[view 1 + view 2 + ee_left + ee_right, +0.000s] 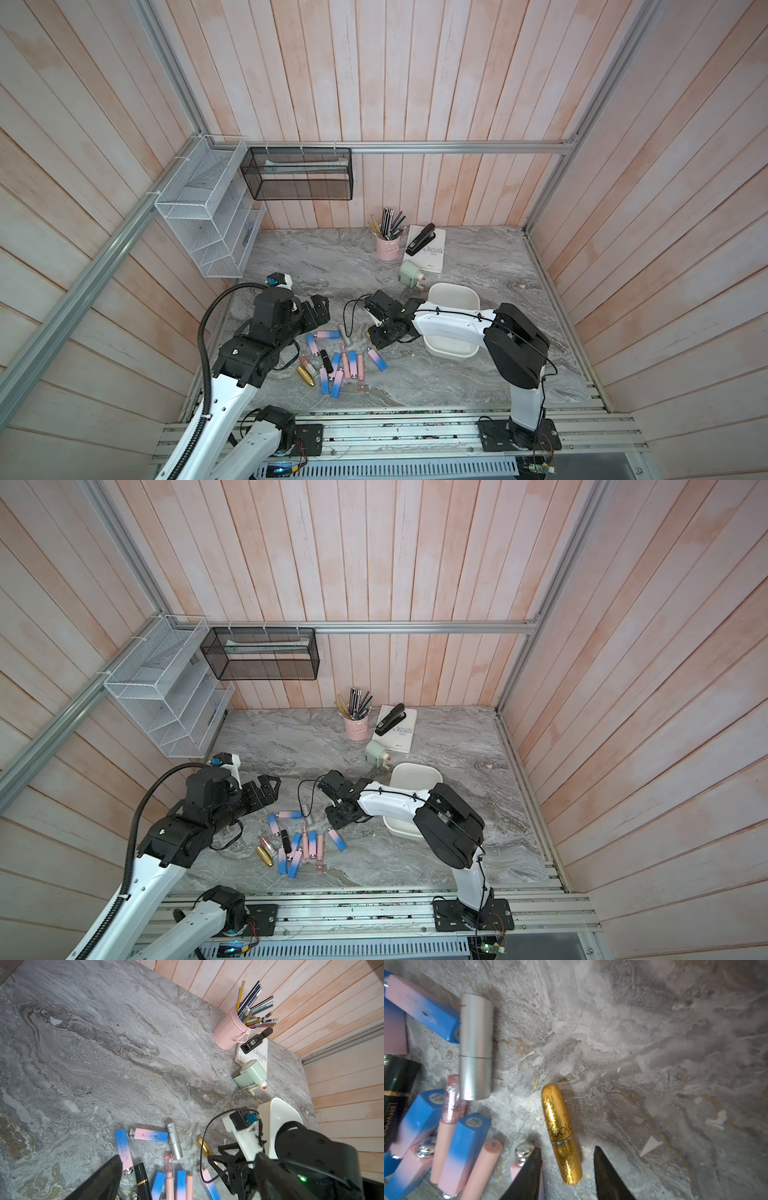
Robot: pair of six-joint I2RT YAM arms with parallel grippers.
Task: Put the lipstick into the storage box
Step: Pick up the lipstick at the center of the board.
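Okay, right end effector (566, 1152) is low over the tabletop (654, 1043), jaws partly open and straddling a gold lipstick (560, 1132) that lies flat there (small gap on each side, no contact seen). The white storage box (453, 296) stands near, with the right arm crossing above it. Left end effector (319, 309) hovers wide open, gripping nothing, beside the scattered pink-blue lipsticks (336, 368).

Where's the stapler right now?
In both top views the stapler lies on the book at the back of the table, right of the pink cup.
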